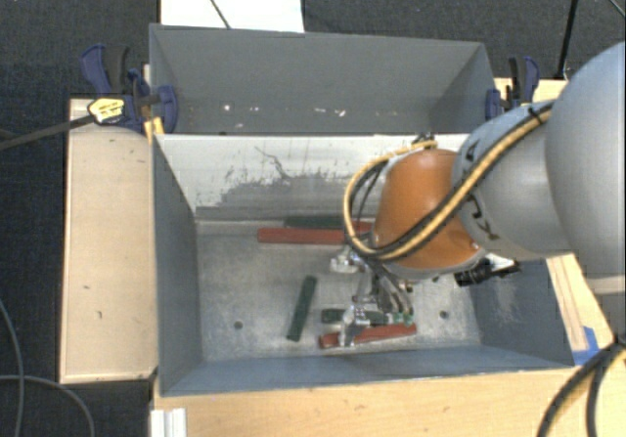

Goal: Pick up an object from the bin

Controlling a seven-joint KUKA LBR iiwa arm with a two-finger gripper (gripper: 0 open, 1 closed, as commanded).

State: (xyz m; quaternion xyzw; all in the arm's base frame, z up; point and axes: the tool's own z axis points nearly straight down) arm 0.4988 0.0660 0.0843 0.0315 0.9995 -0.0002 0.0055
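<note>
My gripper (367,313) reaches down to the bin floor near the front, right of the middle, under the arm's orange cover. Its metal fingers stand directly over a red stick (377,333) that lies flat along the front wall. Something small and green shows at the fingertips, beside the red stick. A dark green stick (301,308) lies slanted on the floor just left of the gripper. I cannot see whether anything is between the fingers.
A long red stick (298,236) and a dark green stick (313,223) lie side by side along the bin's back wall. The arm and its cover hide the right part of the floor.
</note>
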